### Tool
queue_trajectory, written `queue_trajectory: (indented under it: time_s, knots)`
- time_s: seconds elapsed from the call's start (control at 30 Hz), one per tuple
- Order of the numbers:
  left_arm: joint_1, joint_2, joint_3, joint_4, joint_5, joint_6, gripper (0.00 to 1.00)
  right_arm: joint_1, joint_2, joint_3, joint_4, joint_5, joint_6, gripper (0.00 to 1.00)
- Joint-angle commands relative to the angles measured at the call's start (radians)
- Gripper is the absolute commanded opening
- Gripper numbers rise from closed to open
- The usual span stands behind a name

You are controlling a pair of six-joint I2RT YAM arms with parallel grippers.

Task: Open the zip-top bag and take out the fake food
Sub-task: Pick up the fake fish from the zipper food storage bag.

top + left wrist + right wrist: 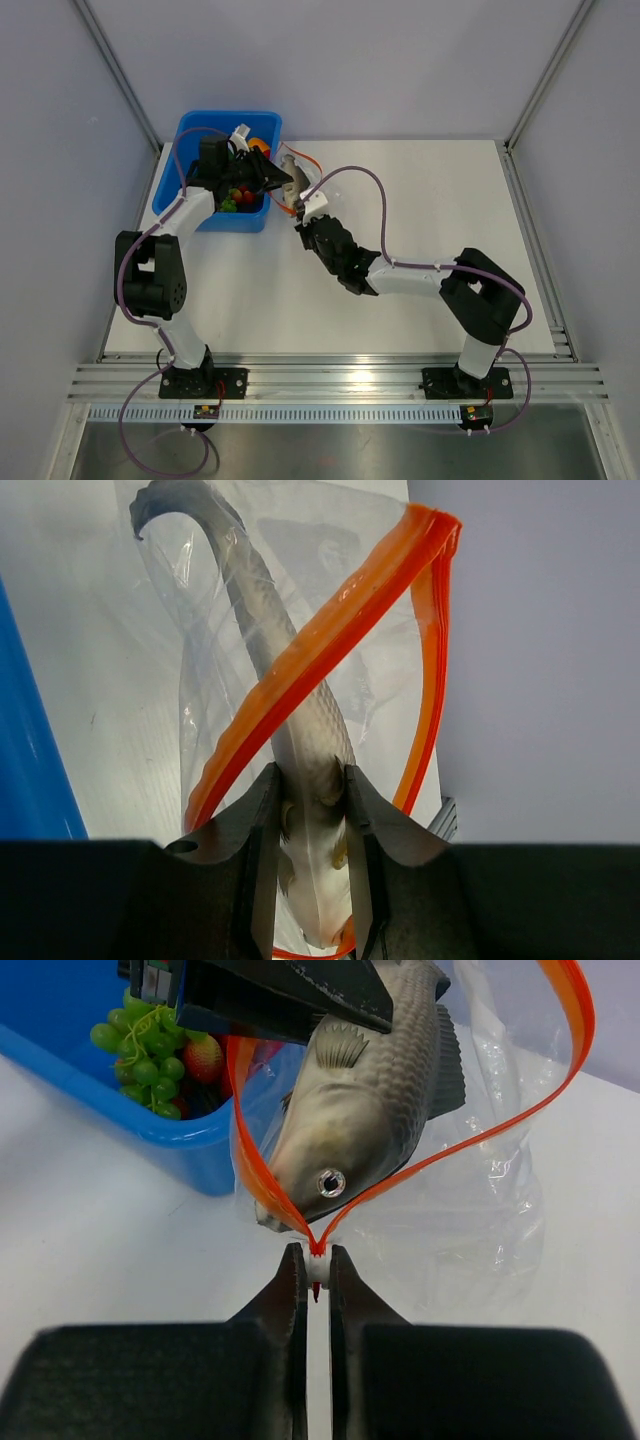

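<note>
Grey plastic and clear film meet just beside the blue tub point(215, 118), which sits at the far left corner of the table point(420, 200). In the top view the zip-top bag point(300, 172) hangs above the table off the tub's right side. The left gripper point(272, 182) reaches over the tub from the left, and the right gripper point(298, 212) comes up from the near side.

From the left wrist, the left gripper point(310, 780) is clamped across the flat flanks of the grey fish point(300, 720). The fish's body runs through the open loop of the orange zip strip point(330, 620). This piece looks rigid, light and smooth, and its tapering body could slide out of a loose pinch. The flanks seem the right place to hold it.

From the right wrist, the right gripper point(318, 1260) is closed on the corner where the two halves of the zip strip meet. The fish's head is just above it. The film is thin, crinkly and limp, likely to stretch or slip, so the stiffer strip is the sound hold. Pulled apart, bag and fish should part easily.

Other fake food lies in the tub, with green grapes point(140, 1050) and a red strawberry point(203, 1057) showing.
</note>
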Motion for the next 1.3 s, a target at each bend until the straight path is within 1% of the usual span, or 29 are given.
queue_trajectory:
  time_s: [0.0, 0.07, 0.2, 0.27, 0.3, 0.43, 0.5, 0.57, 0.77, 0.87, 1.0, 1.13, 1.27]
  knots:
    - [-0.010, -0.057, 0.026, 0.004, -0.060, -0.041, 0.00, 0.021, 0.005, -0.010, 0.095, 0.010, -0.074, 0.00]
    - [-0.019, -0.057, 0.045, -0.015, -0.078, -0.048, 0.00, 0.037, 0.011, -0.021, 0.096, -0.013, -0.101, 0.00]
    - [-0.037, -0.078, 0.045, -0.024, -0.152, -0.055, 0.00, 0.090, 0.052, -0.035, 0.121, -0.021, -0.222, 0.00]
    - [-0.045, -0.081, 0.052, -0.028, -0.170, -0.050, 0.00, 0.130, 0.074, -0.033, 0.136, 0.011, -0.266, 0.00]
    - [-0.046, -0.078, 0.059, -0.041, -0.172, -0.052, 0.00, 0.138, 0.104, -0.023, 0.136, 0.060, -0.296, 0.00]
    - [-0.048, -0.052, 0.114, -0.099, -0.124, -0.053, 0.00, 0.144, 0.155, -0.001, 0.132, 0.161, -0.319, 0.00]
    - [-0.051, -0.048, 0.129, -0.152, -0.103, -0.023, 0.00, 0.141, 0.158, 0.000, 0.127, 0.207, -0.324, 0.00]
    - [-0.057, -0.055, 0.149, -0.211, -0.101, 0.029, 0.00, 0.133, 0.154, -0.006, 0.127, 0.221, -0.321, 0.00]
    - [-0.056, -0.066, 0.132, -0.268, -0.052, 0.103, 0.00, 0.083, 0.119, -0.059, 0.135, 0.204, -0.283, 0.00]
    - [-0.054, -0.045, 0.140, -0.289, -0.025, 0.134, 0.00, 0.048, 0.073, -0.101, 0.144, 0.160, -0.249, 0.00]
    - [-0.056, 0.009, 0.189, -0.351, 0.024, 0.188, 0.00, 0.000, 0.008, -0.153, 0.153, 0.102, -0.192, 0.00]
    - [-0.063, 0.012, 0.192, -0.351, 0.055, 0.209, 0.00, -0.046, 0.010, -0.138, 0.106, 0.097, -0.165, 0.00]
    - [-0.092, 0.017, 0.209, -0.390, 0.090, 0.255, 0.00, -0.092, 0.010, -0.118, 0.084, 0.083, -0.120, 0.00]
